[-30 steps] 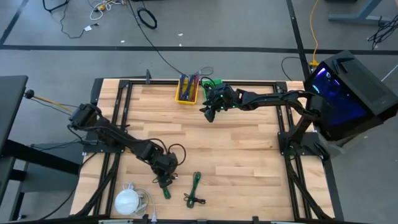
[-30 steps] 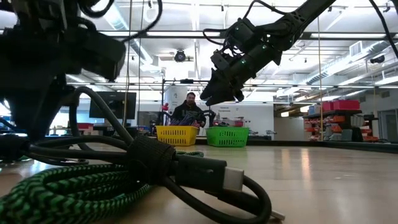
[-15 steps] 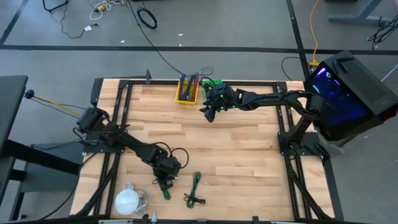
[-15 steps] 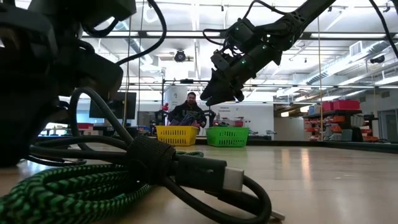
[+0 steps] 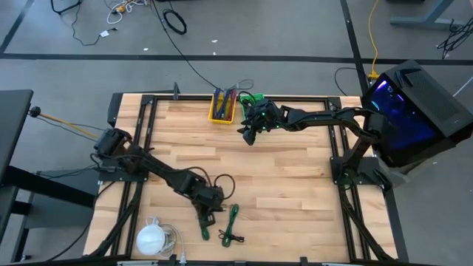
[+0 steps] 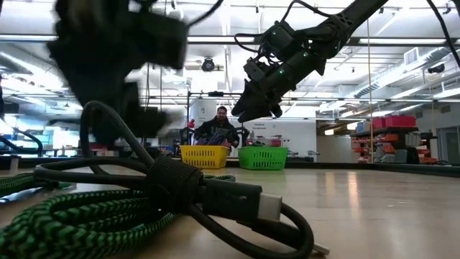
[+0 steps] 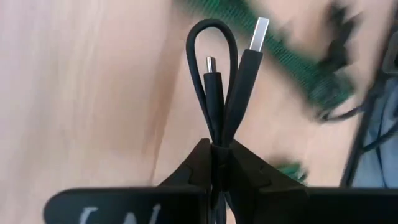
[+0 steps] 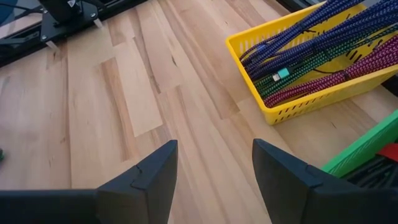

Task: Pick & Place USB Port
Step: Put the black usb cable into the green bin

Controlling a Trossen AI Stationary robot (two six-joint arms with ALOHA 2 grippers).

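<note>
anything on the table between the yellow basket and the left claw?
Nothing: in the high view only bare wood lies between the yellow basket and the left claw.

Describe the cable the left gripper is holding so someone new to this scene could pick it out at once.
Start at the near edge of the wooden table, where the left gripper is shut. Pinched in its fingers is a black USB cable, folded into a loop, both plugs pointing away. The green braided cables lying beside it are textured; this one is smooth black.

White round object at table's near edge; seated person beyond.
</note>
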